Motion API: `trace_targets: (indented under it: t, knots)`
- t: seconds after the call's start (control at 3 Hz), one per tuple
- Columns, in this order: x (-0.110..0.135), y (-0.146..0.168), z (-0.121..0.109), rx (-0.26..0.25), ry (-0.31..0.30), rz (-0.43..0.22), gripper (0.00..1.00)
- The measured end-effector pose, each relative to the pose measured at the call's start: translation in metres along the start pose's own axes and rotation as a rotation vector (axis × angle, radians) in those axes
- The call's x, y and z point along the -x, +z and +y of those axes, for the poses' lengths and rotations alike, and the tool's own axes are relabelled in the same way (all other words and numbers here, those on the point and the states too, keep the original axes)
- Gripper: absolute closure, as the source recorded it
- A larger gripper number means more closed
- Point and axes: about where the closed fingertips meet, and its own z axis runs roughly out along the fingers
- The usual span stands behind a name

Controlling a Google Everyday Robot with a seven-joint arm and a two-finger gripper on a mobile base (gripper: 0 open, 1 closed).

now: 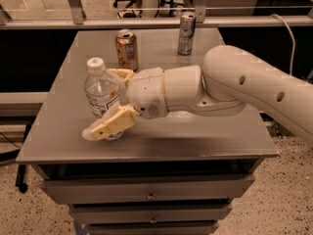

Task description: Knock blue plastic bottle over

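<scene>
The blue plastic bottle (101,89) stands upright on the left part of the table (220,137), a little toward the near edge. Its long axis points straight up, with the white cap on top. The gripper (102,103) comes from the right and its two fingers are spread wide. One finger (111,124) lies across the low part of the bottle on the near side, and the other (120,74) is on the far side by the shoulder. So the bottle is between the fingers, not clamped. I cannot tell if a finger already presses on it. To tip it, I think a sideways push to the left is needed. The orange can (126,49) and the silver can (186,33) stand far behind, well apart.
</scene>
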Motion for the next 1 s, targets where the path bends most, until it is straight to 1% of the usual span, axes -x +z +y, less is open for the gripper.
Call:
trace_targets:
  t: [0.33, 0.67, 1.0]
  knots:
    - [-0.003, 0.007, -0.001, -0.005, -0.001, -0.016, 0.4]
    - [0.0, 0.006, -0.012, -0.035, 0.0, -0.009, 0.65]
    - [0.013, -0.007, -0.033, -0.065, -0.01, 0.016, 0.87]
